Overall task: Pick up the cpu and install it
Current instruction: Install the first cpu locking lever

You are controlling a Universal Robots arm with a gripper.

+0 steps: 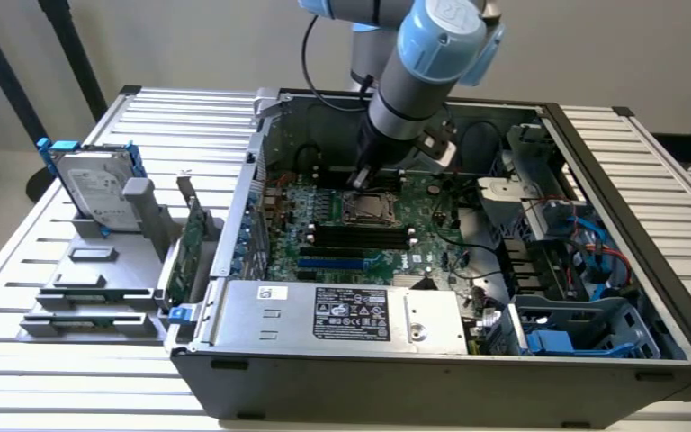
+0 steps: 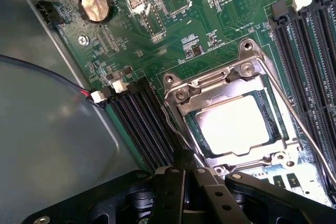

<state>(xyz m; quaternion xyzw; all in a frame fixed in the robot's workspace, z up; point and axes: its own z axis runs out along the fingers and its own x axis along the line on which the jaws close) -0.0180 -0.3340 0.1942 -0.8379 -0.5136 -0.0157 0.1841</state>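
Hand (image 2: 181,174) poised just above socket, cpu (image 2: 237,125) seated inside

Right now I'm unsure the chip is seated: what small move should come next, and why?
Probably a short straight lift. The cpu lies flat inside the socket frame, and the gripper sits at the frame's edge beside the memory slots, off the chip. Rising vertically should clear them without nudging it.

The cpu (image 2: 240,127), a small flat square chip with a bright silver-grey top, lies level in the socket (image 2: 231,85) at the middle of the motherboard (image 1: 358,209), metal frame around it.
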